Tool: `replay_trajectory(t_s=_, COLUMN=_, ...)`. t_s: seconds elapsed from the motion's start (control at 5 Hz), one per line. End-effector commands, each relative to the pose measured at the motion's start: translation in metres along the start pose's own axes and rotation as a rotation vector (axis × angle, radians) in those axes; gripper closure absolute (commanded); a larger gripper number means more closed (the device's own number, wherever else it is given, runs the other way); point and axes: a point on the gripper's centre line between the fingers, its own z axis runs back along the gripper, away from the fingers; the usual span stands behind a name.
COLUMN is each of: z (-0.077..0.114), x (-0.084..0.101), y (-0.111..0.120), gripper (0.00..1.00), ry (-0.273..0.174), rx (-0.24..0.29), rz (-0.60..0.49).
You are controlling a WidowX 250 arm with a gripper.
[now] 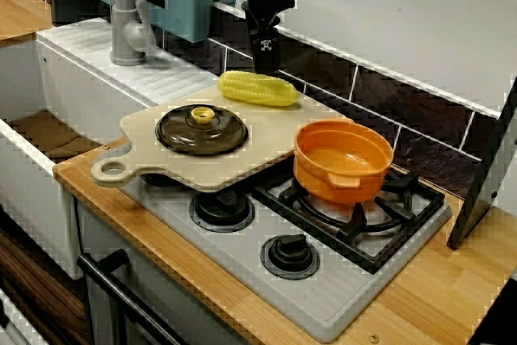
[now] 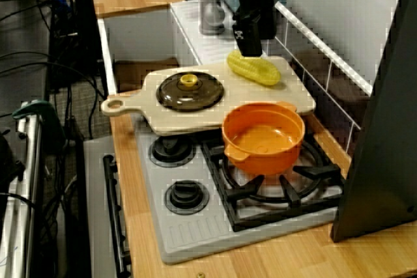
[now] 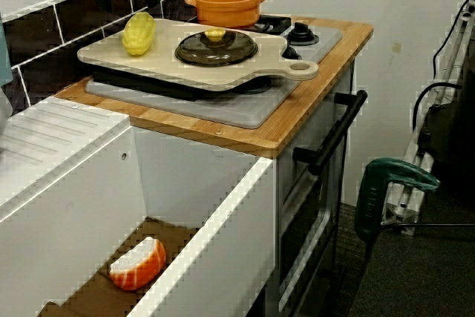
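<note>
At the front of the counter, in the view across the stove, a black knob (image 1: 289, 254) is sitting on the grey hob (image 1: 323, 306), well apart from the arm. Behind it an orange pot (image 1: 343, 159) is standing on the burner grate, just beside the corner of a pale cutting board (image 1: 266, 131) that is lying across the other burners with its handle pointing toward the sink. A dark lid (image 1: 202, 129) with a yellow knob is resting on the board's near half. Farther back, along the board's rear edge, a yellow corn cob (image 1: 258, 88) is lying on its side, its long axis running parallel to the tiled wall. Farthest back, the gripper (image 1: 265, 62) is hanging straight down over the cob's wall side, about midway along its length, so the cob is lying just below the fingertips and slightly toward the stove front. In the view from the sink end the cob (image 3: 139, 33) is lying free, with nothing gripping it. The fingers are showing as two separate prongs, wide apart.
</note>
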Motion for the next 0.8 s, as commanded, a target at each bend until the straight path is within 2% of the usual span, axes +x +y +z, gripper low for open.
replay_trajectory(t_s=0.0, z=0.021, x=0.005, y=-0.005, gripper=0.0, ry=-0.019, rx=0.072, rz=0.017)
replay_trajectory(t_s=0.4, z=0.013, x=0.001, y=-0.004, gripper=0.0, ry=0.006, rx=0.108, rz=0.087)
replay_trajectory(t_s=0.6, z=0.01, x=0.002, y=-0.006, gripper=0.0, ry=0.008, rx=0.088, rz=0.08)
